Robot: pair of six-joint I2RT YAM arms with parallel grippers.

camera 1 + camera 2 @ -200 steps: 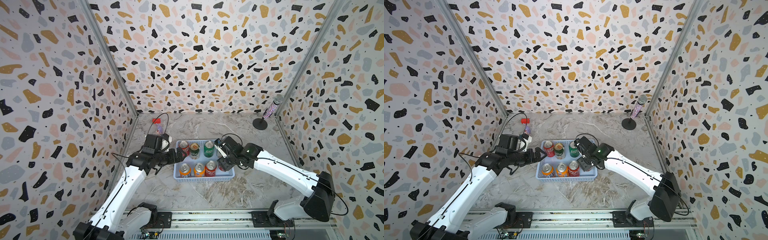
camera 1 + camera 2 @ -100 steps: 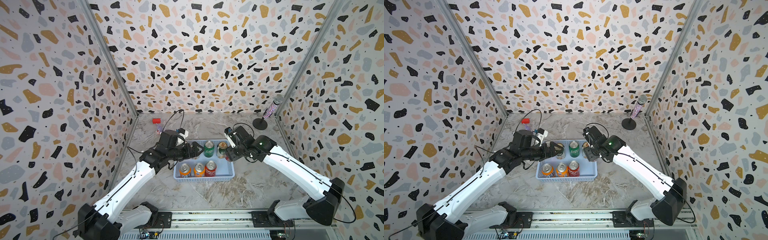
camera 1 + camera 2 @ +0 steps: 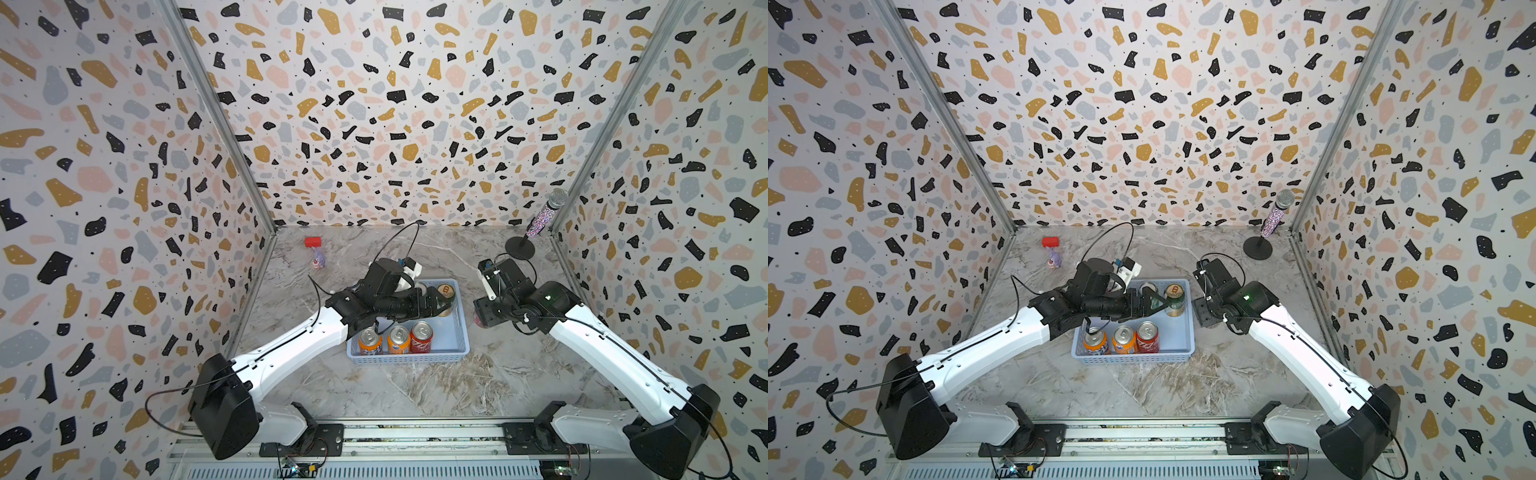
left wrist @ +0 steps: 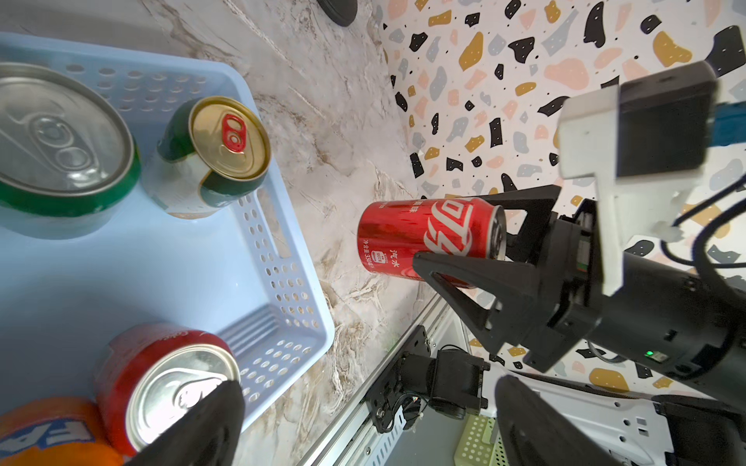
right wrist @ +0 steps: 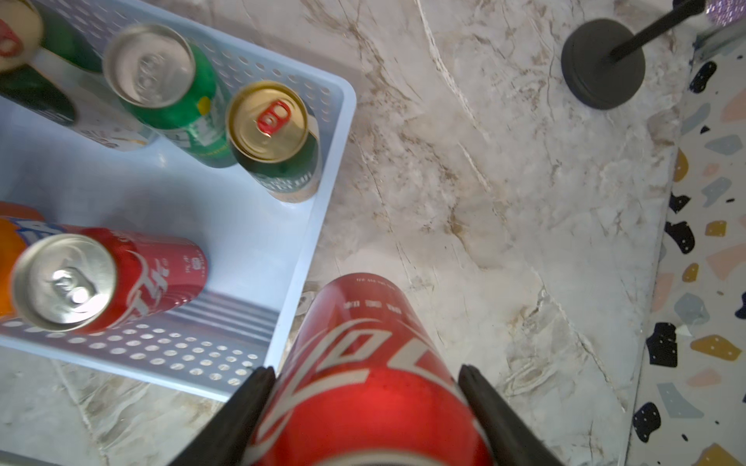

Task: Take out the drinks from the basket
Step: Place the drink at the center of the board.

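Right fingers (image 5: 246, 407) are clamped on the red can (image 4: 403, 238), gripping the upper body. The can is upright, long axis vertical. It's out of the basket (image 3: 409, 358), just beside the right end wall, over bare counter (image 3: 498, 374). I can't tell whether the base has touched down.

My read of the next move: straight down, then let go. What it turns on is how close the can sits to that end wall. Keep the drop vertical with no drift toward the basket. After opening, pull the fingers back up along the can's axis or you risk tipping it.

Left fingers (image 4: 198, 431) are spread apart and empty, reaching in over the back row. The dark green can (image 3: 1175, 299) at the right end of that row stands upright just past the fingertips. The bright green can (image 5: 169, 101) is next to it. The front row has two orange cans (image 3: 370, 341) and a second red can (image 3: 421, 337). Your left arm is nearer to all of these.
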